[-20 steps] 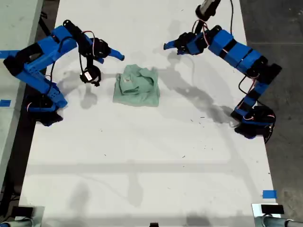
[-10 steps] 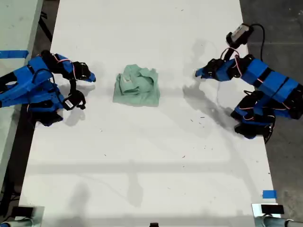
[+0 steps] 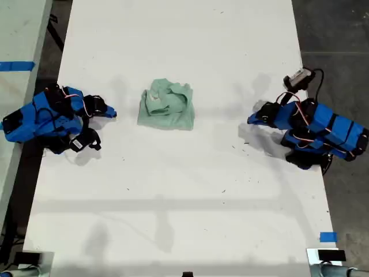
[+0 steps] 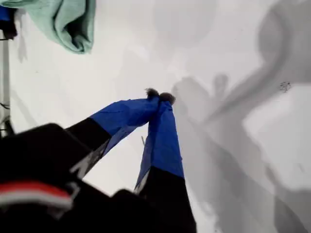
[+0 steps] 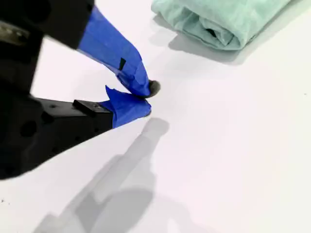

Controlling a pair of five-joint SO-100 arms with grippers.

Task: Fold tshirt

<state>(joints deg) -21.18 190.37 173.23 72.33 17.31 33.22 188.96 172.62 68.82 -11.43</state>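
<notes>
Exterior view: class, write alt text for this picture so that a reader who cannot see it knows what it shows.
A pale mint-green tshirt lies folded into a small bundle on a white table, touched by nothing. Two blue robot arms rest tucked low, one at each side of the exterior view, their hands pointing inward towards the bundle.

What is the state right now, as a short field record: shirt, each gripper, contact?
shirt: pale mint-green cloth tshirt, folded into a compact bundle on the white table
first gripper: my first gripper, jaws closed, empty
second gripper: my second gripper, jaws closed, empty
contact: neither gripper touches the tshirt
arms: both sit low, one at each side of the exterior view
</notes>
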